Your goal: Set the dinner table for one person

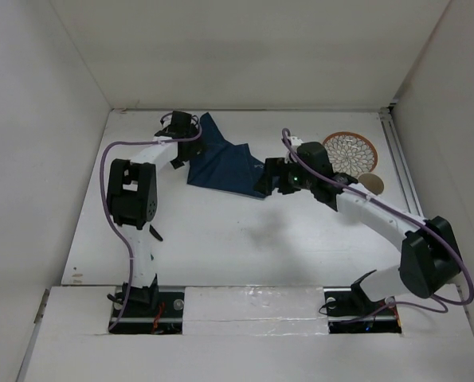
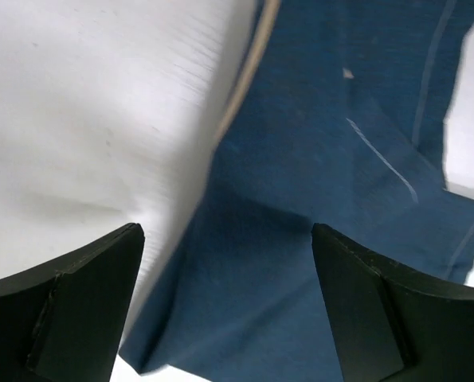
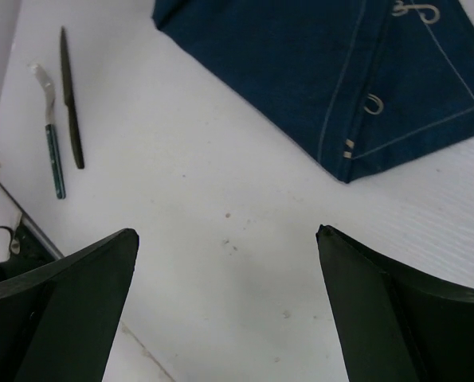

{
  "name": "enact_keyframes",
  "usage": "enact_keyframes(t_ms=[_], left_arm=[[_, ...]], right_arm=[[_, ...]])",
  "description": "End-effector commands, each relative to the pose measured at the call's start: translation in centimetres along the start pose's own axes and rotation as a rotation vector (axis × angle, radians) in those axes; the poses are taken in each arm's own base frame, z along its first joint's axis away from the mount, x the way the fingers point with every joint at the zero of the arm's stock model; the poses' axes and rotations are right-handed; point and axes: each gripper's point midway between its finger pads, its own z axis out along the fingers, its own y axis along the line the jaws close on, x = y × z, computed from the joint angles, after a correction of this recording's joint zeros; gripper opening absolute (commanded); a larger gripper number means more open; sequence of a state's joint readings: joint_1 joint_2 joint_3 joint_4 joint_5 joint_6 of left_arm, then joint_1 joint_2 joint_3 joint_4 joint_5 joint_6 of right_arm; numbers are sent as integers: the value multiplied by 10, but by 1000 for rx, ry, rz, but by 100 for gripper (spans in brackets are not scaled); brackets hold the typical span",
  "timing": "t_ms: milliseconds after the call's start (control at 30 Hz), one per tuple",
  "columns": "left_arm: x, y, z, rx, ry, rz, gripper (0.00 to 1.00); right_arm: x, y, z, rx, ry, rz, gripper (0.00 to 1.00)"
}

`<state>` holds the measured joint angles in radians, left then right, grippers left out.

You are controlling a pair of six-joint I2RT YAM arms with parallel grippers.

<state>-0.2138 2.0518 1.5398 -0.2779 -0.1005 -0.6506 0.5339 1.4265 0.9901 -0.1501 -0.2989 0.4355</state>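
The dark blue placemat (image 1: 225,163) lies rumpled and partly folded on the white dinner table (image 1: 237,239), toward the back. My left gripper (image 1: 182,125) hangs over its back left corner. In the left wrist view this gripper (image 2: 227,231) is open, with the blue cloth (image 2: 316,159) lying loose below the jaws and nothing gripped. My right gripper (image 1: 264,179) sits at the mat's right corner. In the right wrist view it (image 3: 227,232) is open over bare table (image 3: 221,239), with the placemat's stitched corner (image 3: 340,72) ahead of it.
A round patterned plate (image 1: 350,150) sits at the back right, with a small tan round object (image 1: 372,183) beside it. A dark knife (image 3: 71,99) and a green-handled fork (image 3: 52,135) lie side by side near the left arm. White walls enclose the table.
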Motion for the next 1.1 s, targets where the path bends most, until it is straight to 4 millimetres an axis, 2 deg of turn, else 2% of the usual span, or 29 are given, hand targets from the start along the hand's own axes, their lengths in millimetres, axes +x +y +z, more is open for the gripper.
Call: enact_keyframes(t_ms=[0,33,67,100,167,200,300,333,367,400,467,500,600,700,800,833,867,900,933,967,1033,1067], left_arm=[[-26,-19,-9,115,-24,10,82],[-29,-15,-5,109,-28,2,82],[-23,-14,1,112,-5,14,81],[-29,-12,2,116,-21,5,79],[-22,-11,11,121,3,7,73],[-23,-15,11,140,-2,6,60],[-15,-22,16,191,23,8,35],[-18,-27,15,217,11,8,28],[-12,-25,18,219,25,-4,15],[-17,-31,10,247,9,-4,13],[-18,-32,9,258,-3,-15,10],[-22,-34,4,266,-13,-15,0],[-26,-38,0,278,-26,-25,0],[-35,-43,-15,298,-50,-36,0],[-50,-52,-41,352,-108,-67,0],[-47,-48,-44,345,-115,-84,0],[-56,-52,-61,372,-145,-94,0],[-59,-52,-66,374,-164,-96,0],[-58,-51,-70,380,-167,-109,0],[-66,-54,-83,394,-194,-121,0],[-64,-49,-85,378,-194,-123,0],[-69,-46,-89,357,-218,-139,0]], right_arm=[[-25,35,-9,-119,-98,-89,100],[-27,37,-12,-124,-107,-93,100],[-25,40,-12,-130,-102,-97,100],[-25,40,-12,-130,-102,-97,100],[-27,42,-15,-134,-110,-100,100],[-27,42,-15,-134,-110,-100,100],[-27,41,-14,-134,-111,-109,100],[-27,41,-14,-134,-111,-109,100],[-22,37,-11,-126,-95,-103,100],[-22,37,-11,-126,-95,-103,100],[-19,35,-8,-122,-86,-100,100],[-19,35,-8,-122,-86,-100,100],[-17,33,-5,-117,-76,-97,100],[-10,25,4,-94,-52,-86,100],[-9,15,18,-51,-29,-52,100],[-6,7,31,-18,0,-40,100],[-5,0,38,10,16,-32,100],[-6,-7,46,43,27,-26,100],[-5,-14,62,66,53,-18,100],[0,-21,69,95,82,1,100],[3,-32,84,117,111,16,100],[6,-45,95,154,143,33,100]])
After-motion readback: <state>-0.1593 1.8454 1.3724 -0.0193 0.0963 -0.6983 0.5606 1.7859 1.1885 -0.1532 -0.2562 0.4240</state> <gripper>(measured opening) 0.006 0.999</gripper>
